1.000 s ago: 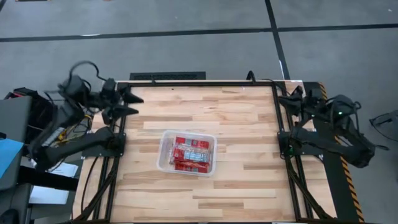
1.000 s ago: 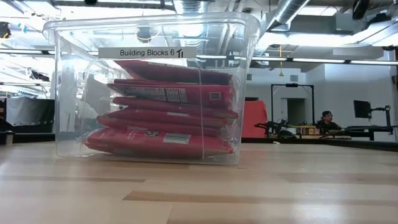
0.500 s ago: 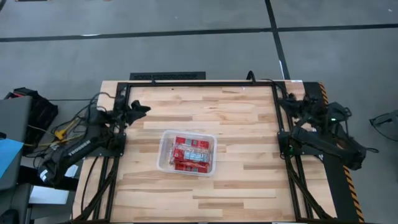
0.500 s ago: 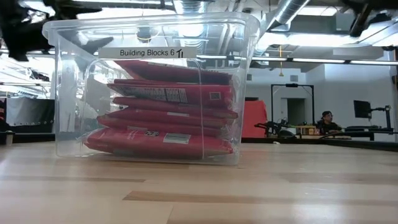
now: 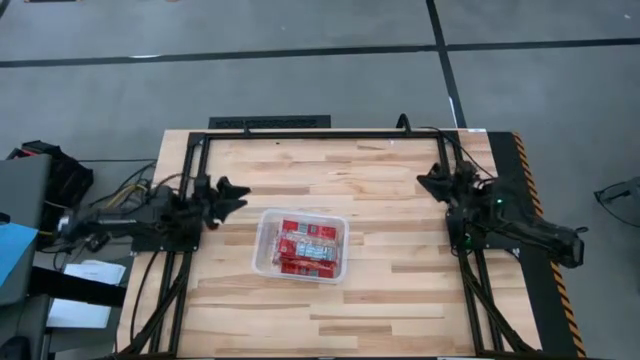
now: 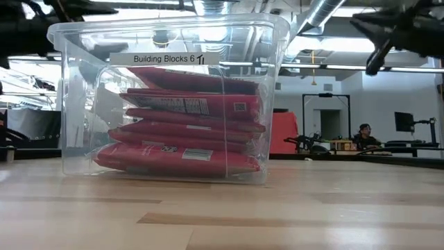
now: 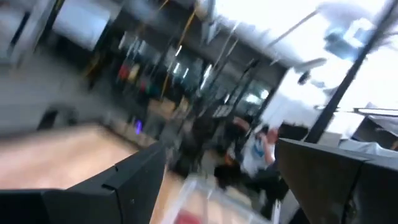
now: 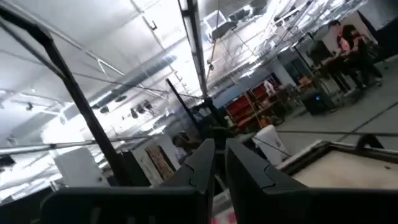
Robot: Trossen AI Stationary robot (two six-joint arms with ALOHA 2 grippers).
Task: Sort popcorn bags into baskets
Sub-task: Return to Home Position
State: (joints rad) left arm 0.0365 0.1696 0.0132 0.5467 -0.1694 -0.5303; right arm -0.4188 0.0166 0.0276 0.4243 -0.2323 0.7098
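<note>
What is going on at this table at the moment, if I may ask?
The small flat red popcorn packets are stacked inside the clear rectangular plastic tub in the middle of the wooden table; none lies loose on the boards. Neither arm holds anything. The left gripper hangs open over the table's left side, and the right gripper is shut and empty at the right side. The sorting looks done.

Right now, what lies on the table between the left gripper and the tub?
Only bare tabletop between left gripper and tub, per the high view.
</note>
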